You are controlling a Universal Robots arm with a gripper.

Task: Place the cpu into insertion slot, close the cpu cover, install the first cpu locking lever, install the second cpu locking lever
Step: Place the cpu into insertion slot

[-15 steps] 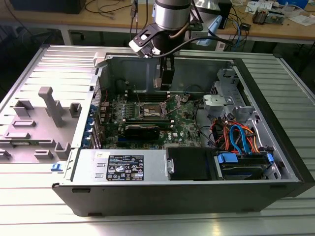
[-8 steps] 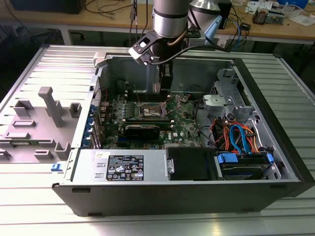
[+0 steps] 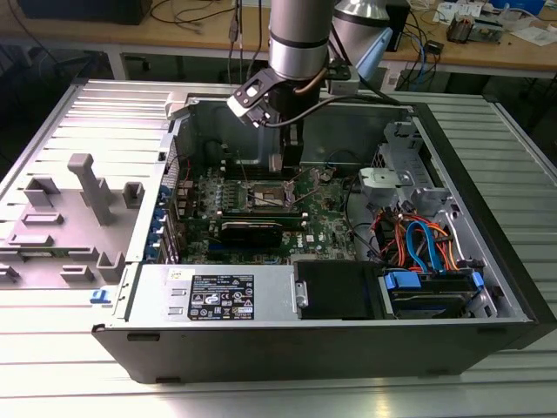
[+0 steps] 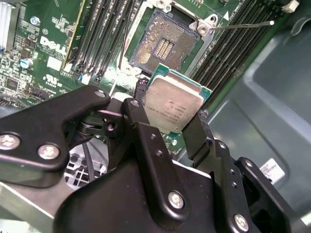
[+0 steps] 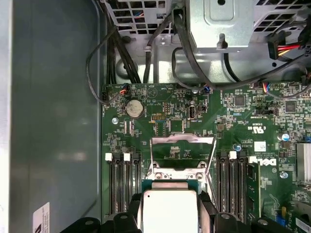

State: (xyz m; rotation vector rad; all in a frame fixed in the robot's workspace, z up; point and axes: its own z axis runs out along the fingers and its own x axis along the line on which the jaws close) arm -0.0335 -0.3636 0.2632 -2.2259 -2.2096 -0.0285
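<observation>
The fingers [image 4: 141,124] pinch the cpu [image 4: 174,104] by opposite edges near the open slot [image 4: 163,46]; light, stiff, probably fragile, so an edge grip suits it.

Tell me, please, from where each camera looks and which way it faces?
Exterior view: outside and above the open computer case, looking down into it; shows the arm.
First wrist view: on the wrist, facing down at the motherboard and the open cpu cover; shows the jaws gripping the cpu.
Second wrist view: on the wrist, looking obliquely past the jaws at the empty insertion slot.
Shared: both wrist views show the cpu in the jaws.
</observation>
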